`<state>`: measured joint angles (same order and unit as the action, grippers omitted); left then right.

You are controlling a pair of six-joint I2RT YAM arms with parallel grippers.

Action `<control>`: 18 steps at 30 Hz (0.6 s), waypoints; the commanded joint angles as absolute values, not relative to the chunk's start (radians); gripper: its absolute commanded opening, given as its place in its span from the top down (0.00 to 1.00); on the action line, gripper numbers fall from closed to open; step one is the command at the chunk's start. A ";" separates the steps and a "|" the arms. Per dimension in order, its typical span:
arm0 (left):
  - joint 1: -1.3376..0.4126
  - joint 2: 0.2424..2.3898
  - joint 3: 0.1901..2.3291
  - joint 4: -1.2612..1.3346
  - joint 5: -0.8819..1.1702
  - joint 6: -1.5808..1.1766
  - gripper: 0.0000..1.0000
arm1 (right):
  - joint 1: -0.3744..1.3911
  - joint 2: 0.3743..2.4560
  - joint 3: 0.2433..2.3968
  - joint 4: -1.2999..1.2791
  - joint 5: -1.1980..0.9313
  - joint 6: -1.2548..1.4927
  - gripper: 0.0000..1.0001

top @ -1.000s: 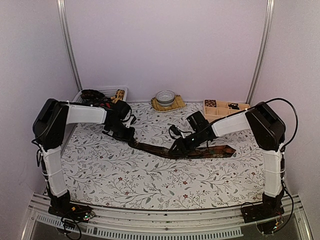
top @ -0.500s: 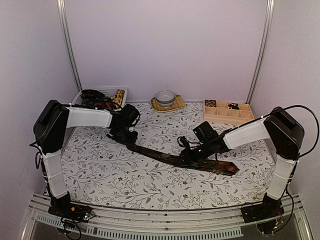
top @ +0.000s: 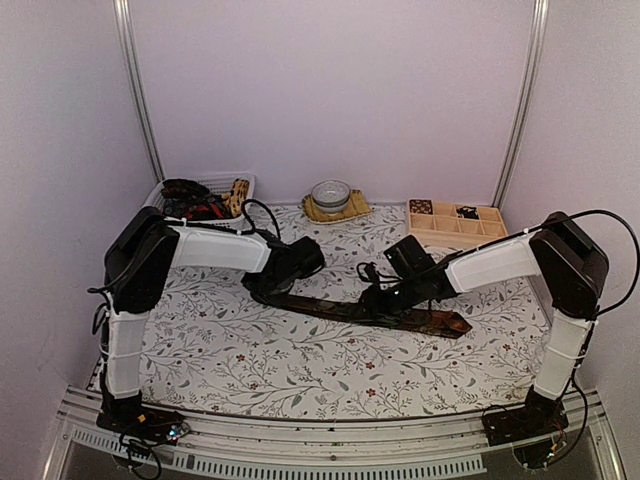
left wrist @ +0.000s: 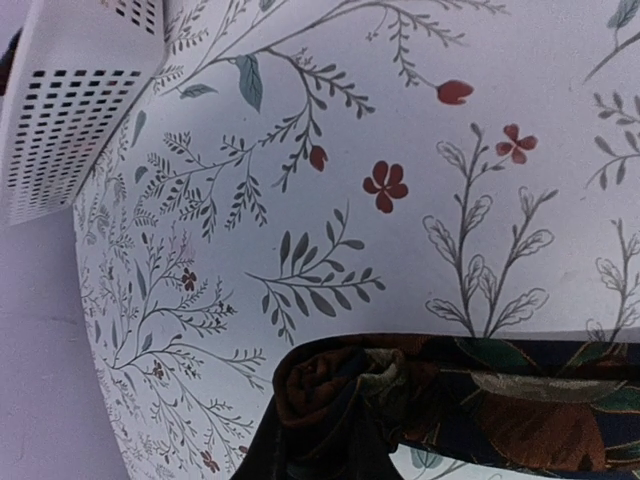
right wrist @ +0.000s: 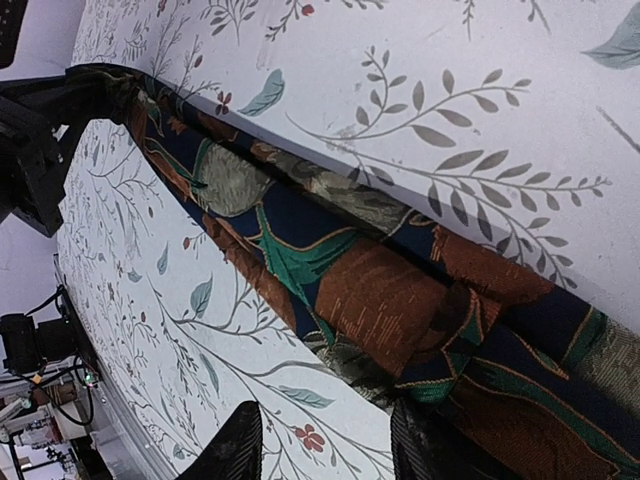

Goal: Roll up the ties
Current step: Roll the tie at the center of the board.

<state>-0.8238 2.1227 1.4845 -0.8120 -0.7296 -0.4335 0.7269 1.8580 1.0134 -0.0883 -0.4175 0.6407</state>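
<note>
Tie (top: pixel 400 315), dark with red-brown and green figures, lies stretched across the middle of the flowered tablecloth (top: pixel 230 350), its bunched narrow end pinched in my left claw (top: pixel 265 290) while my right claw (top: pixel 380 300) stands spread, fingers at the edge of the wider part nearer the pointed tip.

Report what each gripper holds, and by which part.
Left gripper pinches the tie by its bunched end. Right gripper is open at the tie's edge, holding nothing.
</note>
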 commanded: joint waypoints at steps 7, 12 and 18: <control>-0.917 2.299 1.638 -1.052 -0.935 -0.527 1.00 | 0.657 1.716 0.983 -0.088 -0.411 0.656 0.56; -0.935 2.333 1.707 -1.069 -0.923 -0.521 1.00 | 0.641 1.765 0.966 -0.068 -0.434 0.656 0.55; -0.950 2.371 1.785 -1.092 -0.901 -0.512 1.00 | 0.631 1.827 0.944 -0.035 -0.459 0.660 0.55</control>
